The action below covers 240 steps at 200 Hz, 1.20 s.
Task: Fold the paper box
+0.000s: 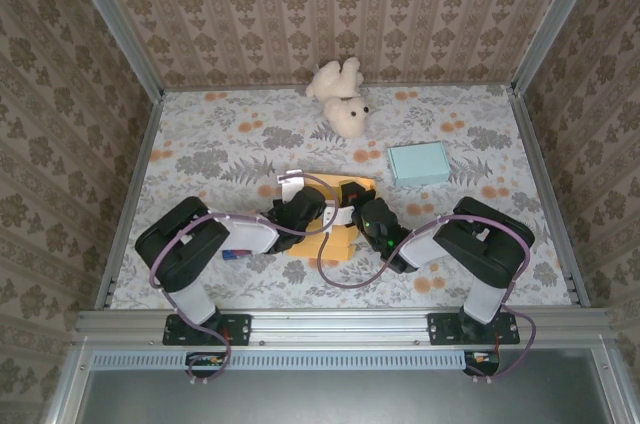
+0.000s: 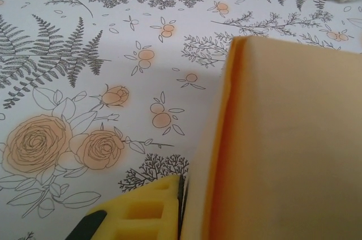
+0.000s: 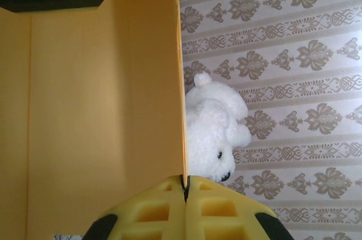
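Right gripper point(image 3: 185, 186) pinching paper box point(image 3: 102, 110) | teddy bear point(image 3: 212, 132) behind | teal box point(image 1: 418, 163) apart

Orange paper box point(image 1: 318, 246), part-folded, near table point(image 1: 200, 159) ctr.

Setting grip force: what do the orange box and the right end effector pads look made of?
The orange box: thin matte card, judging by its sharp folds and fine edge. The right end effector pads: yellow, matte, likely moulded plastic or rubber, with square recesses.
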Each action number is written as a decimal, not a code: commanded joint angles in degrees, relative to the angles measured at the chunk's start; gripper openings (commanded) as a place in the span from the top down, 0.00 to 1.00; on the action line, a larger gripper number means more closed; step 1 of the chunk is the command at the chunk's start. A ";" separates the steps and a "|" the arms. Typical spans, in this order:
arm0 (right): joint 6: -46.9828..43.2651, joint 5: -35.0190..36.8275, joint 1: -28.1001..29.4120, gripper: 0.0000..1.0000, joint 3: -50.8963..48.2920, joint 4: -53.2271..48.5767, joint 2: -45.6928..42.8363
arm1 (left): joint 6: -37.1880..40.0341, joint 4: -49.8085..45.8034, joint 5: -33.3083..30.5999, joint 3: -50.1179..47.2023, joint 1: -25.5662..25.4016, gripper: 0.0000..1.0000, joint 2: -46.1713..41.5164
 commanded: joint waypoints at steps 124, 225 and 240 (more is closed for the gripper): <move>16.15 -3.83 -1.19 0.66 -2.16 -17.38 -13.74 | 22.13 26.20 5.08 -9.06 2.84 0.96 4.92; 45.21 -15.27 -4.55 0.31 3.22 -46.33 -42.02 | 35.64 52.86 13.86 -18.77 3.04 1.00 6.60; 51.61 -14.39 -6.23 0.29 6.80 -51.87 -42.38 | 37.38 53.25 20.27 -19.49 2.96 1.00 5.62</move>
